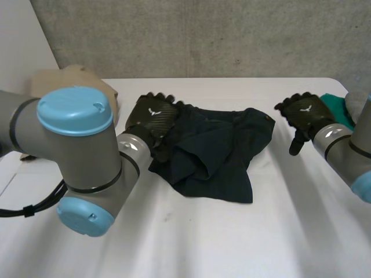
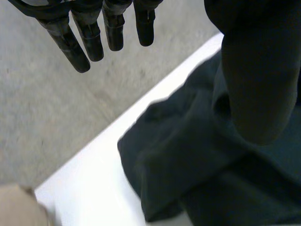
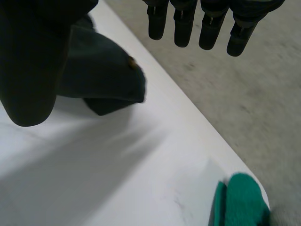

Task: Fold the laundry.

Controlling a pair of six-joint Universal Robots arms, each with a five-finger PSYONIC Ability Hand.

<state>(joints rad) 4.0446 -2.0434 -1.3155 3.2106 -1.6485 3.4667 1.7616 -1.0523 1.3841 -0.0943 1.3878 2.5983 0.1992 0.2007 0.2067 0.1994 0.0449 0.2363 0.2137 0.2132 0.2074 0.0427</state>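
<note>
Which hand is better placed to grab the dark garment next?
Left, probably. The left hand is at the left edge of the dark garment, fingers open. The right hand is over bare table, apart from it.

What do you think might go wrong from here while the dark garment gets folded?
1. The dark garment lies crumpled in overlapping layers. The left hand, open at its left edge, may catch several layers at once and fold it unevenly.
2. The right hand is open and apart from the garment, close to the green cloth. A sweep towards the garment could drag that cloth along.
</note>
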